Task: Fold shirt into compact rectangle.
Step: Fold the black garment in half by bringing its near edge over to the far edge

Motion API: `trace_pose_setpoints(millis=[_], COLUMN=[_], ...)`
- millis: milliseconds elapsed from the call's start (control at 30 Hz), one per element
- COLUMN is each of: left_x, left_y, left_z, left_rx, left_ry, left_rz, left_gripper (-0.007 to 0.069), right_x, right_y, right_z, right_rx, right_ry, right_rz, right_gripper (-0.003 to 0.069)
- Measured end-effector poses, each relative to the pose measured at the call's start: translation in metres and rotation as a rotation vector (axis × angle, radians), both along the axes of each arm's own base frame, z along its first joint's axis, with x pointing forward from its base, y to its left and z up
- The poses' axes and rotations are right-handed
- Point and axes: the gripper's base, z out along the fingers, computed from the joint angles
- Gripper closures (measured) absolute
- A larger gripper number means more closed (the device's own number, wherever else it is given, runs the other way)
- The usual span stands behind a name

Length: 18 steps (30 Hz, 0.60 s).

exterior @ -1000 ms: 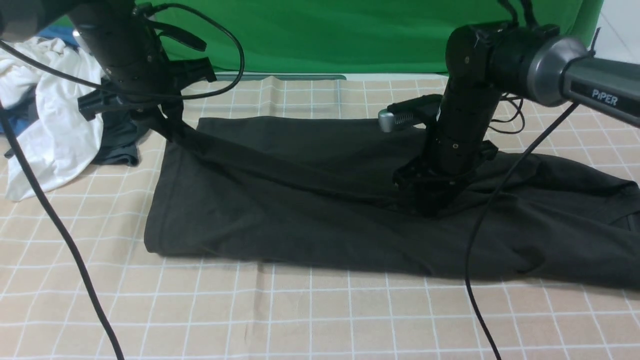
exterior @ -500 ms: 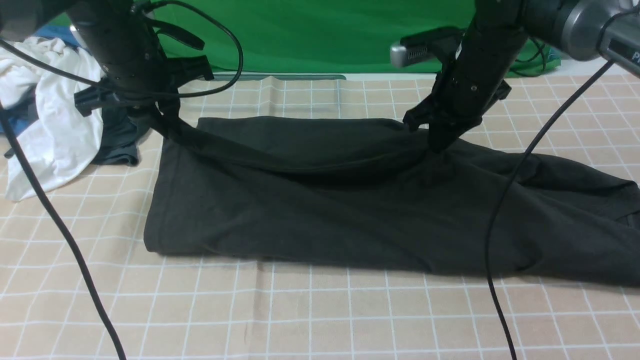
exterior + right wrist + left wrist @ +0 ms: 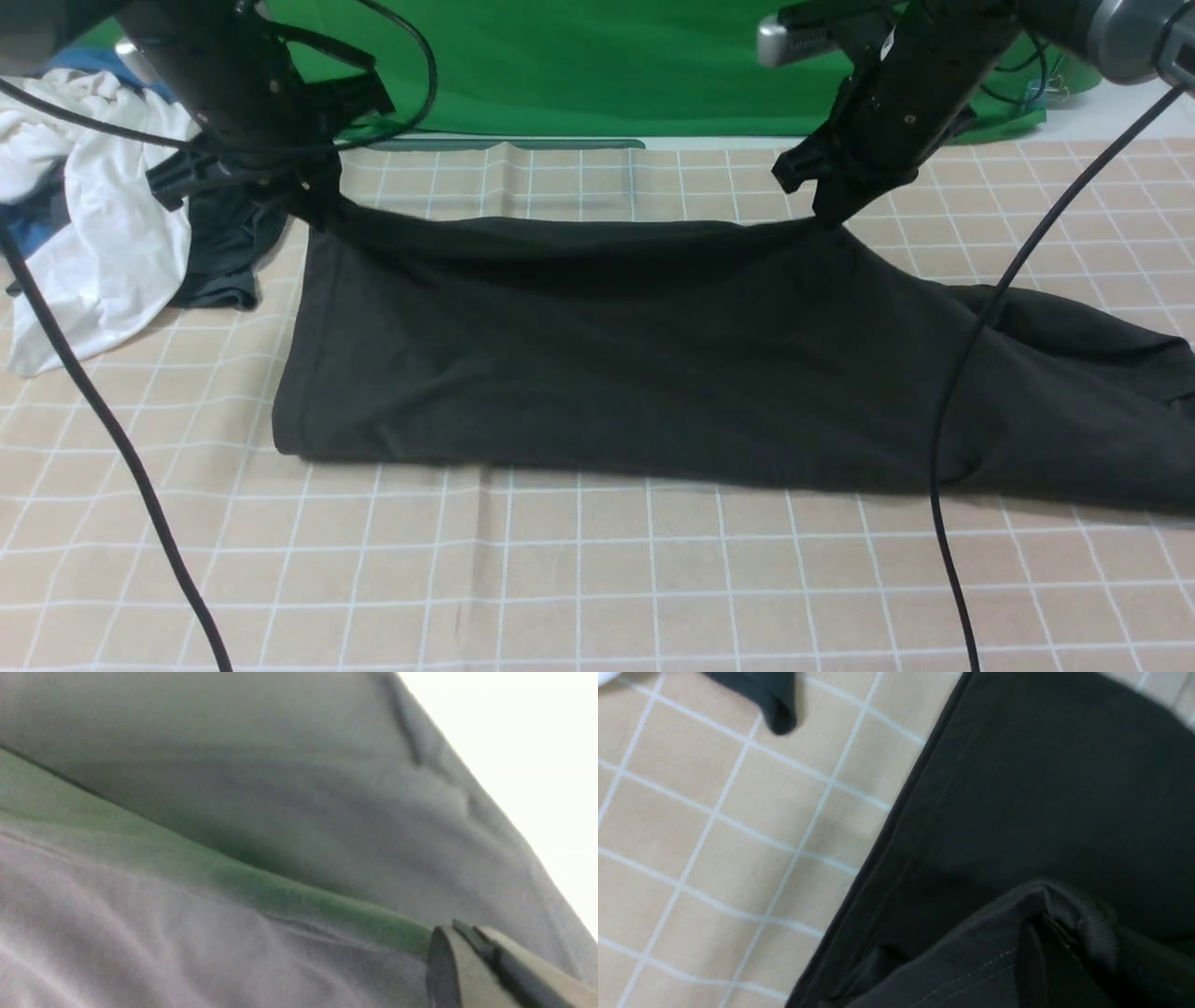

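The left pincer [image 3: 317, 207] is clamped on the far corner of the shirt [image 3: 607, 355], and the right pincer [image 3: 829, 217] is pinched tight on the same far edge (its tips show pressed together in the wrist view). The black fabric stretches between the two pincers and slopes down from them to the table [image 3: 560, 579], where its near edge lies flat. A white garment [image 3: 103, 243] and a dark grey garment [image 3: 219, 261] lie just beyond the left pincer, away from the right

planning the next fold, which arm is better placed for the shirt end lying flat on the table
Probably right: the right gripper pinches the black T-shirt nearest that end; the left gripper holds the opposite corner.
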Motion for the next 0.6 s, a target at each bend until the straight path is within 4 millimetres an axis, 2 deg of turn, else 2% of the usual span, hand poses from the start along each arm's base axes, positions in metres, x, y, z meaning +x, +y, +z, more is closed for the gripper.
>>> trace_pose_setpoints(millis=[133,200,433,500,600], left_x=[0.008,0.014,0.039,0.048,0.055], left_y=[0.008,0.010,0.010,0.010,0.010], left_z=[0.003,-0.002,-0.030,-0.041,-0.054], left_rx=[-0.042,-0.048,-0.059,-0.058,-0.050], left_ry=[-0.061,-0.082,-0.157,-0.189,-0.197], left_rz=[0.051,0.064,0.090,0.091,0.081], left_gripper=[0.0593,0.0593,0.0593,0.0593,0.0590], right_x=[0.006,0.011,0.026,0.033,0.039], right_y=[-0.003,-0.003,-0.001,0.000,0.002], right_z=[0.001,-0.002,-0.023,-0.038,-0.049], right_rx=[0.012,0.019,0.031,0.033,0.037], right_ry=[-0.056,-0.083,-0.135,-0.146,-0.167], right_rz=[-0.015,-0.021,-0.033,-0.038,-0.042], right_gripper=[0.0615,0.0615,0.0616,0.0616,0.0601])
